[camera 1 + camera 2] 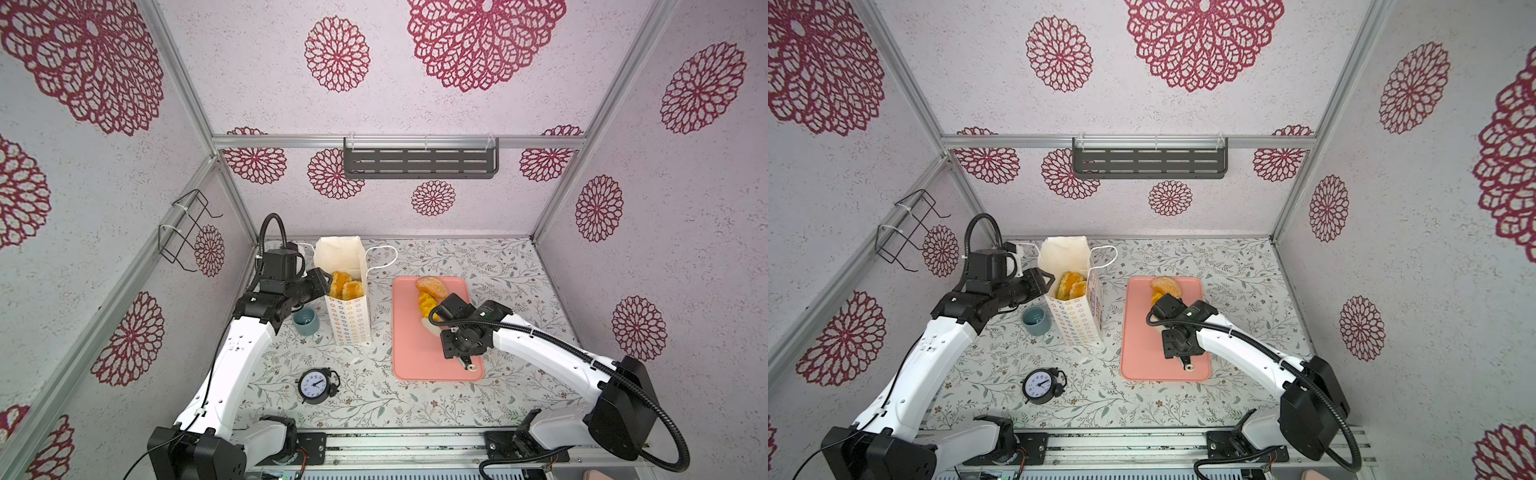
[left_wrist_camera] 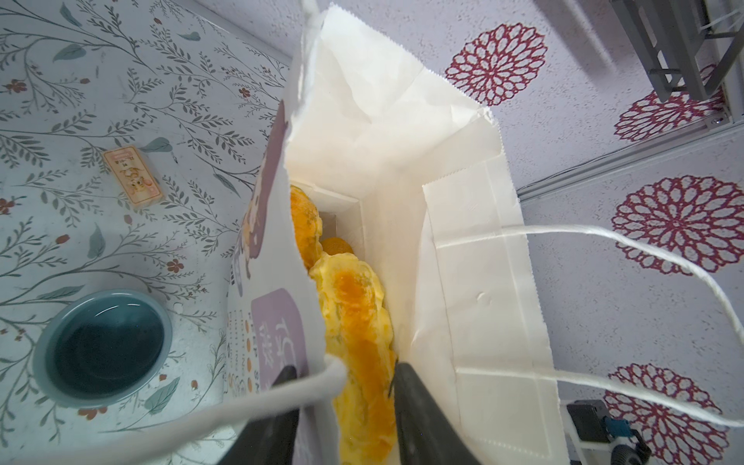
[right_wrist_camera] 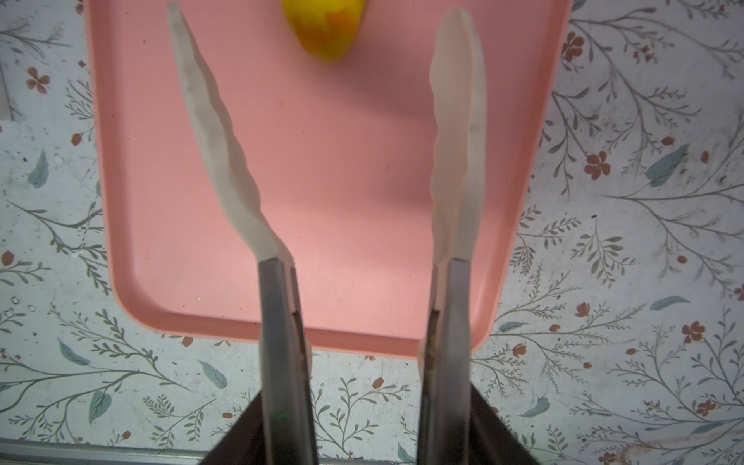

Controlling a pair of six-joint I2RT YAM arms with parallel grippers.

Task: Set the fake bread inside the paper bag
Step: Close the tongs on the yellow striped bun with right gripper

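While bread is left on the tray, step in hand: the fetching of the next piece is judged to be under way, with the tongs [image 3: 455,141] held over the pink tray [image 3: 342,193] and nothing taken up yet.
Progress: two pieces of the fake bread [image 1: 340,282] are seen standing in the paper bag [image 1: 349,324]; a seeded round bun [image 1: 432,286] and a yellow ridged roll [image 1: 427,302] are left on the tray in both top views.
Right gripper [image 3: 362,439]: it is closed on the metal arms of the tongs; the pale tips are spread apart and empty.
Roll against the tips: in the right wrist view only the roll's near end [image 3: 324,30] is shown, in line with the gap and touched by neither tip; the height between them cannot be told.
Left gripper [image 2: 350,406]: one finger is set outside the bag's printed face and one inside, with the wall and a loaf end between them; whether these are actually pinched cannot be told.
Next move: the tips would need to be carried forward and lowered until the roll is bracketed across its width, then squeezed gently, since the tapered end could be squirted out by a glancing pinch.
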